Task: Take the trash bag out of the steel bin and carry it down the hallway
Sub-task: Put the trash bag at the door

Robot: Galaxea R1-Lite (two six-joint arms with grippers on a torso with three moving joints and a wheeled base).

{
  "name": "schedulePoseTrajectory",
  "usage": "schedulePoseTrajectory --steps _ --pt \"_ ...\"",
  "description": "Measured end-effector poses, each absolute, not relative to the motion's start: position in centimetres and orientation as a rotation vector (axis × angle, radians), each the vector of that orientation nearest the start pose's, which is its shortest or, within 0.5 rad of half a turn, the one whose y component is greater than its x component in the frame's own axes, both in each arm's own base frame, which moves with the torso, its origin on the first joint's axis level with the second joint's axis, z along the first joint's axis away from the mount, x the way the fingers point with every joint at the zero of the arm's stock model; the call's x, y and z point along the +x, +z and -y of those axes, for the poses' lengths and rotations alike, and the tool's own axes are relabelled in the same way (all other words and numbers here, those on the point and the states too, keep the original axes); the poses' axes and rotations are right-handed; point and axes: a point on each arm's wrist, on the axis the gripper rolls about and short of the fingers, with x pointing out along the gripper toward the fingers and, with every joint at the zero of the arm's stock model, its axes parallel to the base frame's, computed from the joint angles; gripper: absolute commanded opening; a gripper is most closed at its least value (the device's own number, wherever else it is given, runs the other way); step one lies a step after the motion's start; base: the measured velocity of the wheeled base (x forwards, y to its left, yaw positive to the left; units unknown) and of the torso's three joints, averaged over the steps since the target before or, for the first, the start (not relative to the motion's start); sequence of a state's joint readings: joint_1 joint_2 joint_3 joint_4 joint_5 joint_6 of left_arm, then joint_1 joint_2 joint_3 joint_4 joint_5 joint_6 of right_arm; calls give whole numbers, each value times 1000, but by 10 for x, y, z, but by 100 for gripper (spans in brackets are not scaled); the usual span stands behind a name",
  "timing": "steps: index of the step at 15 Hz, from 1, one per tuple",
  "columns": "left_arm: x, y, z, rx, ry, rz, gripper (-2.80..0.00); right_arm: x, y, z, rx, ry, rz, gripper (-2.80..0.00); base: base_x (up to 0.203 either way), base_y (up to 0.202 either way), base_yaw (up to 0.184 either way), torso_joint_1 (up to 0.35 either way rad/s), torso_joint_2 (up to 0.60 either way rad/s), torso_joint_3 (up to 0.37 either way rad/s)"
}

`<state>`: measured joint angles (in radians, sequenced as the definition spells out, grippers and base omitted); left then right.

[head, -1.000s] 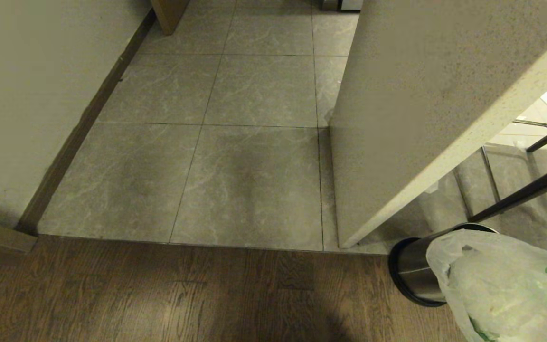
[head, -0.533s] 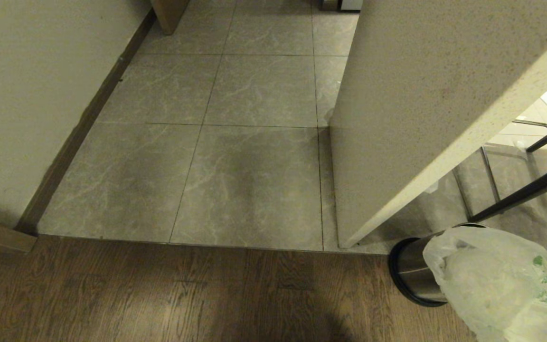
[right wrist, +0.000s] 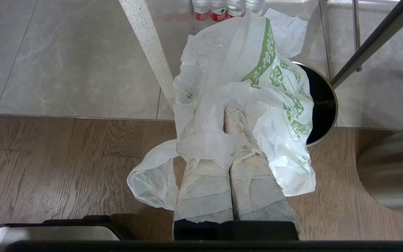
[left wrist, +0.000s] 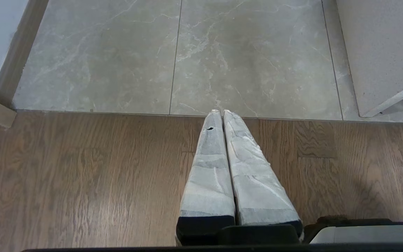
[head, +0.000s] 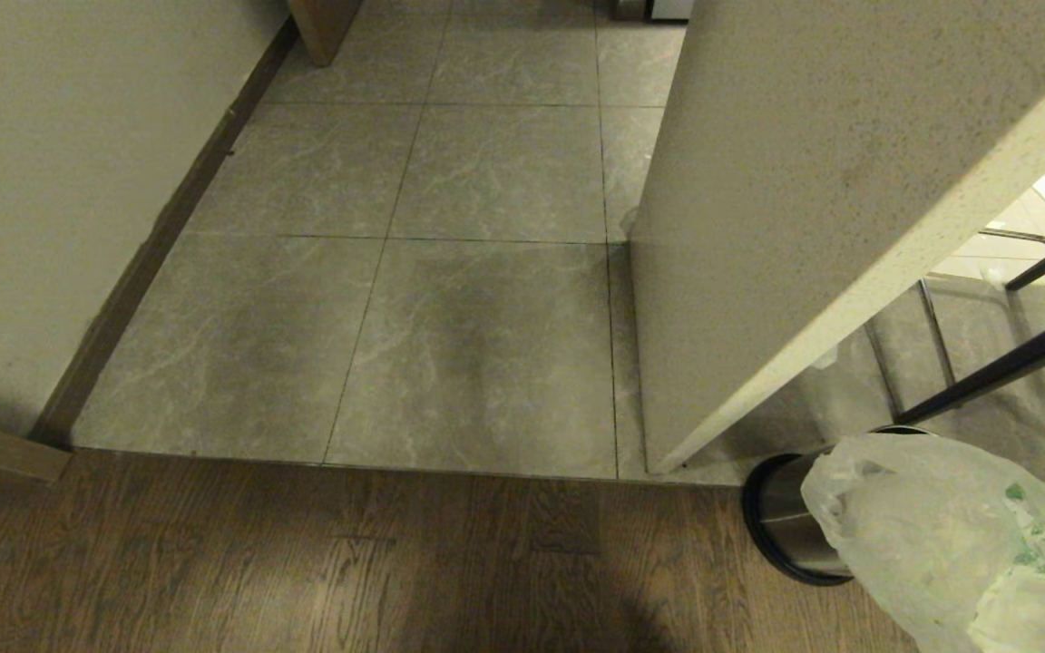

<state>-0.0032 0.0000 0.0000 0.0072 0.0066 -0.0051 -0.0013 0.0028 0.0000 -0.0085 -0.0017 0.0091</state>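
Right wrist view shows the right gripper point(right wrist: 231, 112) with its taped fingers point(right wrist: 257, 182) pressed together on the trash bag point(right wrist: 243, 87), the thin whitish plastic gathered and draped over both fingers so the tips are mostly buried in it. The bag (green print on the far side from the camera) hangs clear of the steel bin point(right wrist: 324, 105), whose dark open mouth sits just beyond and to one side of the gripper. A loose loop of the bag sags beside the fingers over the dark wood-plank floor point(right wrist: 47, 164). Past the gripper, a speckled cream panel edge point(right wrist: 149, 49) rises from the grey tiles, and what look like small bottles point(right wrist: 219, 8) stand behind it, though they are cut off.

In the head view the bag point(head: 940, 535) hangs in front of the bin point(head: 781, 526), which stands on the wood floor at the edge of the hallway point(head: 450, 317) tiles.

The left gripper point(left wrist: 222, 113) is idle, its wrapped fingers together with nothing between them, pointing at the seam where wood planks meet tile
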Motion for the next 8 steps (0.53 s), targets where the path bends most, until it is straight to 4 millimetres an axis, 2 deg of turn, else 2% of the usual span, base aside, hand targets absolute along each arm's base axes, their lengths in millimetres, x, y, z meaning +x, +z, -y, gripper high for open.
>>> schedulePoseTrajectory --steps 8 --pt "-23 75 0 -6 3 -8 -280 -23 76 0 9 -3 9 -280 0 0 0 0 0 9"
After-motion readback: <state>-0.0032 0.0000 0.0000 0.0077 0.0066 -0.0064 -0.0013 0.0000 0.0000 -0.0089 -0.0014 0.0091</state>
